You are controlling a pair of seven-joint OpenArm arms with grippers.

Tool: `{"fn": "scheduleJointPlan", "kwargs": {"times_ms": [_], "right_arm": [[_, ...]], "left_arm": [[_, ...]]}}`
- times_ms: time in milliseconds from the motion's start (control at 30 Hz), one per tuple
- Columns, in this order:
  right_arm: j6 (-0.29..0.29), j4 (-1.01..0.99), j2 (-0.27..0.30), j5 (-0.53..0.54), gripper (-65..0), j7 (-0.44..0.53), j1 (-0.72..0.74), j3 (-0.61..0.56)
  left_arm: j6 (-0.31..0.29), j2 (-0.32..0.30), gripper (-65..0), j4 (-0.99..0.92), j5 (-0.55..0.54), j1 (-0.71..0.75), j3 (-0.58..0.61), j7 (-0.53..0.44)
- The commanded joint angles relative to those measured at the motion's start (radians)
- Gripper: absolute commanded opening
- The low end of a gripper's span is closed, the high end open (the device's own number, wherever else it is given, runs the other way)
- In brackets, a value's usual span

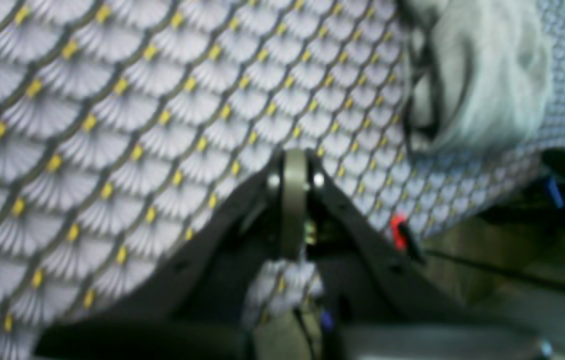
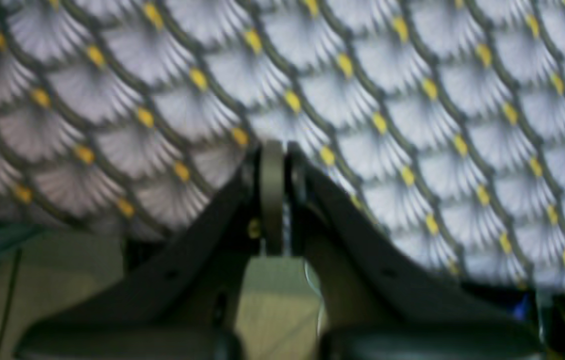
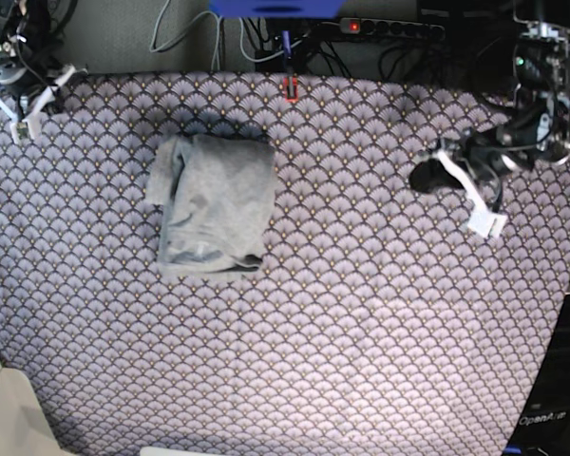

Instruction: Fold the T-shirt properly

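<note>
T-shirt (image 3: 214, 202): seen in the base view as a compact folded bundle on the table (image 3: 361, 323), at about 10 o'clock from the table's centre. Its long axis runs 12 to 6 o'clock. Outline roughly rectangular, with a looser flap bulging along the 9 o'clock side and a dark crease or neckband showing near the 6 o'clock edge. Edges are not fully squared.

Material: soft light grey heathered knit, no print, matte, with shallow wrinkles. The table is covered by a purple cloth (image 3: 380, 285) printed in fan scales with small yellow dots, lying flat.

Key relation: the T-shirt lies at about 9 o'clock from the left tool (image 3: 426, 175), well apart, and at about 4 o'clock from the right tool (image 3: 21, 106), also apart. The right tool is judged the nearer of the two, though neither is close. Nothing touches the T-shirt.

Left tool: clenched, nothing held; in the left wrist view the pads (image 1: 294, 200) are seen pressed together over the patterned cloth, with the grey T-shirt (image 1: 482, 75) blurred at about 2 o'clock in that frame.

Right tool: clenched, empty; in the right wrist view the pads (image 2: 272, 200) meet with only patterned cloth beyond. The T-shirt is not seen in that view.

Judgement: folding appears essentially done; any further move would be a tidying of the loose 9 o'clock flap, for which the right arm is better placed.
</note>
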Motion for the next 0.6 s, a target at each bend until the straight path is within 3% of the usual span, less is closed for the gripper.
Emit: {"fn": "scheduleJointPlan", "kwargs": {"times_ms": [0,100,267,400,500,567], "right_arm": [[0.003,0.016,0.008,0.01,-64.7,0.015,-0.019,0.021],[0.003,0.016,-0.031,-0.023,-64.6,0.013,-0.053,0.07],[0.003,0.008,-0.162,-0.228,-64.7,0.022,-0.057,0.178],[0.003,0.007,-0.279,-0.383,-64.7,0.193,-0.06,0.284],[0.003,-0.013,-0.357,-0.497,-64.7,0.349,-0.051,0.385],[0.003,-0.052,-0.371,-0.547,-64.7,0.434,-0.051,0.432]], "left_arm": [[-0.002,-0.027,-65.0,0.024,-0.01,0.024,-0.02,-0.01],[-0.004,-0.058,-65.0,0.047,-0.01,0.107,-0.043,-0.01],[-0.004,-0.09,-65.0,0.109,0.013,0.233,-0.054,-0.011],[-0.004,-0.066,-65.0,0.136,0.135,0.34,-0.045,-0.019],[-0.004,0.005,-65.0,0.136,0.25,0.397,-0.045,-0.021],[-0.004,0.056,-65.0,0.133,0.336,0.432,-0.045,-0.025]]}}
